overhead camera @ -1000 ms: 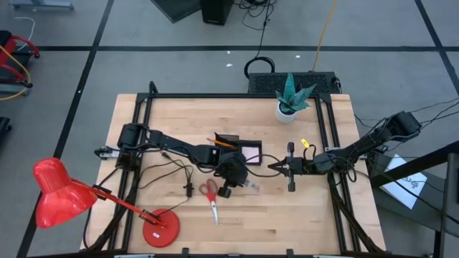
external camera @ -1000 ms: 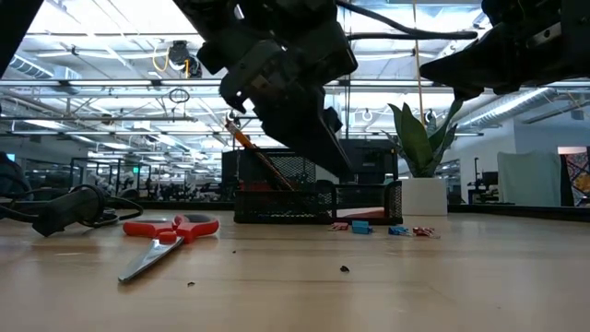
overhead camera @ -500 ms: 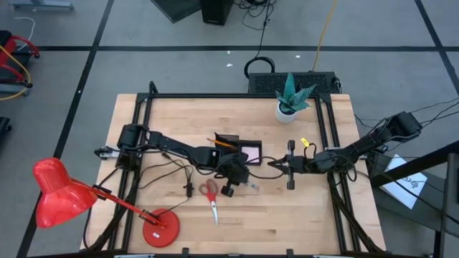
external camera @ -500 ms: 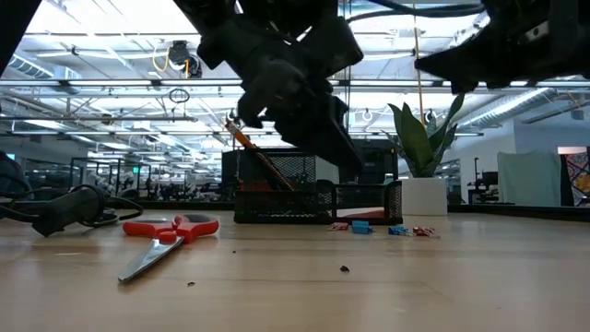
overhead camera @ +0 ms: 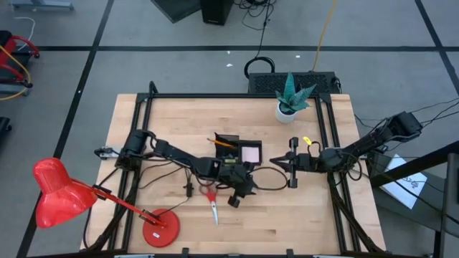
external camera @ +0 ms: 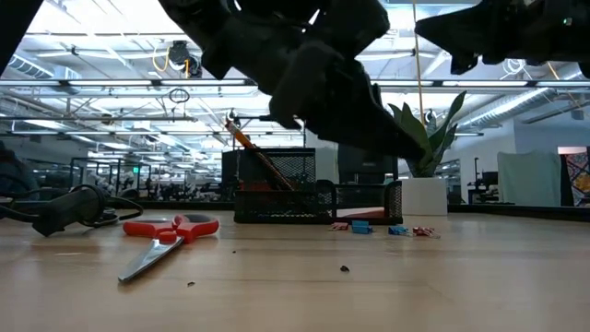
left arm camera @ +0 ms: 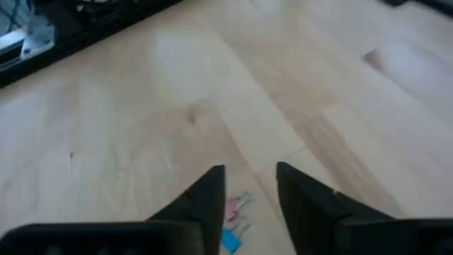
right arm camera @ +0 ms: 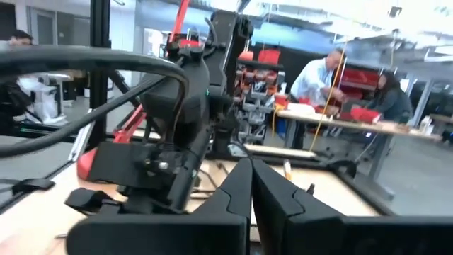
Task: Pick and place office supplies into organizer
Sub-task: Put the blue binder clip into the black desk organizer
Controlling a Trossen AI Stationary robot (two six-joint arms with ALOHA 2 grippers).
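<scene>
My left gripper hangs low over the bare wood in front of the organizer, its two fingers parted with nothing between them. Just beneath the fingertips lie the small clips, pink and blue, resting on the table and untouched. In the low view the same clips sit on the wood just in front of the black mesh organizer, which already holds an orange pencil leaning in its taller compartment. The red-handled scissors lie flat on the table beside my left wrist. My right gripper waits off to the right of the organizer, raised, fingers pressed together and empty.
</scene>
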